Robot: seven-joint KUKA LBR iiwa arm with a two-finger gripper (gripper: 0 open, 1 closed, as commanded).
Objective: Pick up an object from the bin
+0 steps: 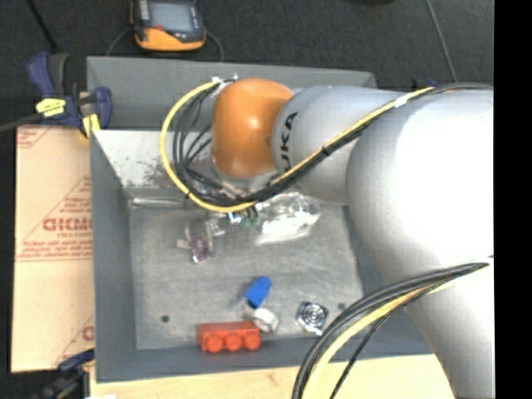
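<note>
The grey arm reaches in from 3 o'clock and covers the bin's right side; yellow and black cables loop round its wrist; the grey metal bin lies under it, its floor bare on the left; the orange cover on the wrist sits toward 12 o'clock, over the back of the floor; the gripper hangs below that cover, low over the floor at about 11 o'clock from the bin's middle, and the cover and cables mask it, so I cannot tell whether it is spread or closed, nor whether it holds anything.

Two things lie nearest to it; a crumpled clear bag at 2 o'clock from the middle, just beside the gripper on its 3 o'clock side; a small glassy piece with a purplish tint at 9 o'clock from the middle, just below the gripper; which of the two it is over I cannot tell.

The rest lie well apart from it, near the front wall; a red block with three round studs at 6 o'clock, against the wall; a blue piece at 5 o'clock, with a silver ring just beside it; a round silver knob at 3 o'clock from the ring.
</note>
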